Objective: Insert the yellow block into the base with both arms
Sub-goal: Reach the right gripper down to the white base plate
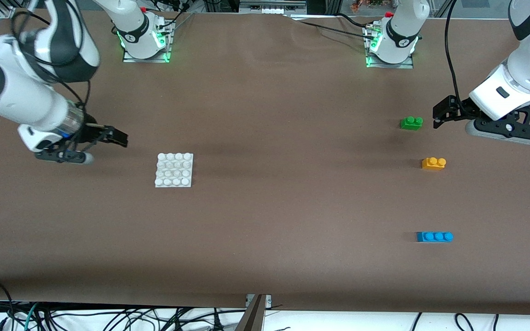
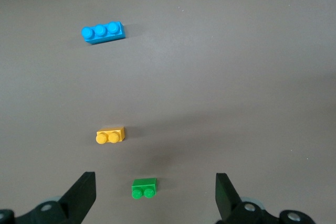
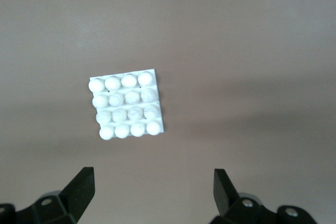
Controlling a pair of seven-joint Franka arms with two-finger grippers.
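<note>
Bricks are spread over the left arm's end of the brown table, and none is gripped. The yellow block is seen studs up on the table, nearer the front camera than the green brick and farther from it than the blue brick; the three are set well apart in a loose line. The base is laid flat toward the right arm's end, well apart from the block, with nothing seated on its studs. The left gripper is held high over the table just beside the green brick, on the side toward the left arm's end of the table, and touches none of the bricks. In the left wrist view its fingers are shown spread wide and bare, with the green brick framed between them and the yellow block and blue brick farther along. The right gripper is held well above bare table near the base, toward the right arm's end. Its fingers are likewise parted with nothing between them, and the base is seen ahead of them.
</note>
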